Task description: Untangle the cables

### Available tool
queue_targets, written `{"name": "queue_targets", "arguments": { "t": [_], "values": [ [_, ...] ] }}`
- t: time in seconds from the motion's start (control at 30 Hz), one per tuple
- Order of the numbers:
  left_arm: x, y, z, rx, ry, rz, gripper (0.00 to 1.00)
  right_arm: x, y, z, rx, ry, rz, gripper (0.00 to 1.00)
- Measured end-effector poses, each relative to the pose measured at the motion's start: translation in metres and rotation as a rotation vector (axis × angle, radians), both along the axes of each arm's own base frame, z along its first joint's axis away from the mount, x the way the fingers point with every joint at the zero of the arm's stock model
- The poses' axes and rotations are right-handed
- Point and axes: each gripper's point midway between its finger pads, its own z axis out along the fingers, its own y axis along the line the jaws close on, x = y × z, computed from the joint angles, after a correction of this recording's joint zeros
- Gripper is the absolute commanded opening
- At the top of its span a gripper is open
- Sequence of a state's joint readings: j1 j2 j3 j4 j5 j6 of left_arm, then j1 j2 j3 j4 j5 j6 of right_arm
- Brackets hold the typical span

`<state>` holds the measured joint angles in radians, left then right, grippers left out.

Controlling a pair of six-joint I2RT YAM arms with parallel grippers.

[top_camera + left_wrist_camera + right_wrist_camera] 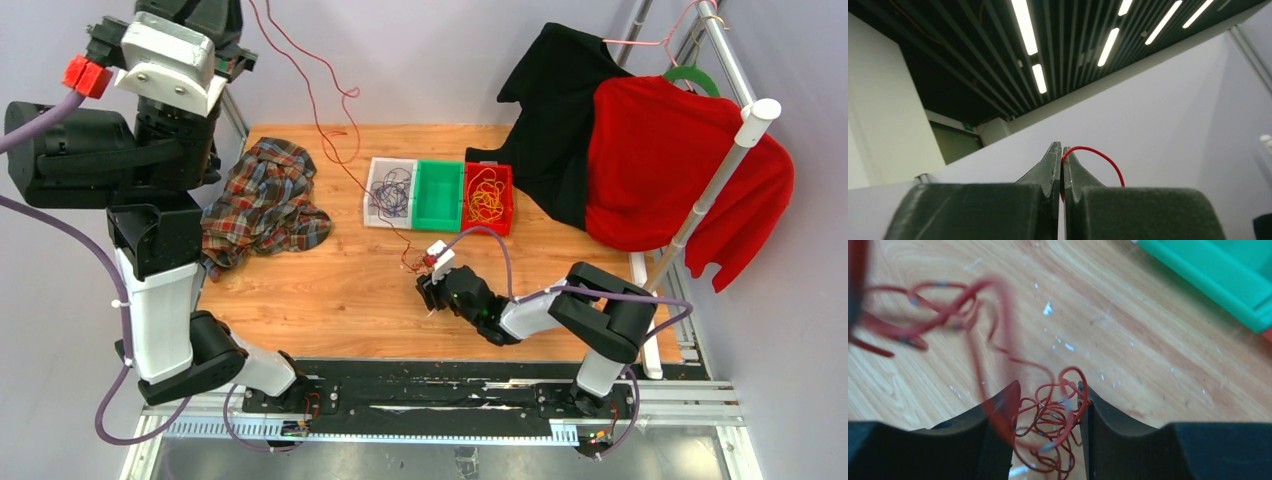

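A thin red cable (pixel 338 150) runs from high at the top of the top external view down across the wooden table (pixel 340 290) to a small red tangle (pixel 411 262). My left gripper (pixel 1062 152) is raised high off the table and shut on this red cable (pixel 1100 154), which arcs out between its fingertips. My right gripper (pixel 427 290) is low on the table. In the right wrist view it (pixel 1048 395) stands open with the red tangle (pixel 1050 415) lying loose between its fingers, touching the right one. More blurred red loops (pixel 923 315) hang close to that camera.
Three bins stand mid-table: a white bin (pixel 372 212) with dark purple cables, a green bin (pixel 437 195), and a red bin (pixel 505 200) with yellow cables. A plaid cloth (pixel 262 205) lies at the left. Black and red garments (pixel 660 160) hang on a rack at the right.
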<state>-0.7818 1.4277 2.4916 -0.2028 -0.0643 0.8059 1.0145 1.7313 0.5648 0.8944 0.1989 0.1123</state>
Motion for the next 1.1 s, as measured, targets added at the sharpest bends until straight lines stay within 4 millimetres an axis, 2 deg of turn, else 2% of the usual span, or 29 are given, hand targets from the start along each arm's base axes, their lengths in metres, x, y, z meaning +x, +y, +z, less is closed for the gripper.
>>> {"name": "queue_targets", "arguments": {
  "t": [0.07,0.17,0.23,0.4,0.63,0.87,1.1],
  "values": [
    [-0.004,0.009,0.010,-0.024,-0.047,0.040,0.00,-0.005,-0.010,-0.004,-0.007,0.004,-0.010,0.39],
    [-0.013,0.020,0.025,-0.058,-0.108,0.076,0.00,-0.009,-0.024,-0.009,-0.016,0.008,-0.032,0.19],
    [-0.016,0.024,0.029,-0.065,-0.132,0.094,0.00,-0.012,-0.032,-0.013,-0.020,0.016,-0.051,0.09],
    [-0.019,0.030,0.034,-0.053,-0.187,0.166,0.00,-0.014,-0.050,-0.011,-0.006,0.020,-0.105,0.05],
    [-0.034,0.042,0.060,-0.082,-0.377,0.326,0.00,-0.026,-0.111,-0.025,0.020,0.079,-0.290,0.01],
    [-0.059,0.058,0.073,-0.126,-0.515,0.415,0.01,-0.019,-0.157,-0.029,0.057,0.176,-0.581,0.01],
    [-0.097,0.088,0.085,-0.195,-0.625,0.473,0.01,-0.001,-0.199,-0.029,0.088,0.291,-0.861,0.01]
  ]
}}
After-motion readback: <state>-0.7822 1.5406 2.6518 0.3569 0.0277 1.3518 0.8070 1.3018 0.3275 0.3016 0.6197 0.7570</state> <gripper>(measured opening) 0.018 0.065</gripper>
